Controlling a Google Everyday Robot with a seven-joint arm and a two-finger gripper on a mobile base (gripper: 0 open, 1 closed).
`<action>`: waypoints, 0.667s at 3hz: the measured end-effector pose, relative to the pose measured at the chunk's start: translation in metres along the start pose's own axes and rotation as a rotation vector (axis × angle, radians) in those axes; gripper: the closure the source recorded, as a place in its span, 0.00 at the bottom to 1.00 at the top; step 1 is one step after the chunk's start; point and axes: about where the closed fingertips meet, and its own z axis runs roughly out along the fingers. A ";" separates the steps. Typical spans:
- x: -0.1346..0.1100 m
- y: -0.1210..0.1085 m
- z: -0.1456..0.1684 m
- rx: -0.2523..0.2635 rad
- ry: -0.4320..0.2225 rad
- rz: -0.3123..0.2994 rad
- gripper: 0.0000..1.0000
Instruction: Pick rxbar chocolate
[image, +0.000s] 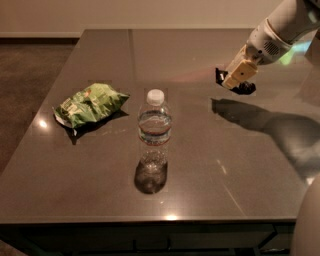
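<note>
A dark, glossy table (200, 165) carries 3 items. Toward the far right corner, 1 white robot arm (272, 35) reaches in from the right edge. Its tan tool (236, 81) is clamped on the rxbar chocolate (220, 75), a small black bar held just above the table, with its shadow (235, 107) lying apart below it. A clear water bottle (154, 131) stands upright mid-table. A green chip bag (89, 104) lies near the left edge.

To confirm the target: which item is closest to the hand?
The black rxbar chocolate, held in the hand above the table's far right; the chip bag sits far left and the water bottle mid-table.
</note>
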 end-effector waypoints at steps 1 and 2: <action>-0.018 0.017 -0.022 0.003 -0.050 -0.036 1.00; -0.044 0.033 -0.042 0.002 -0.095 -0.085 1.00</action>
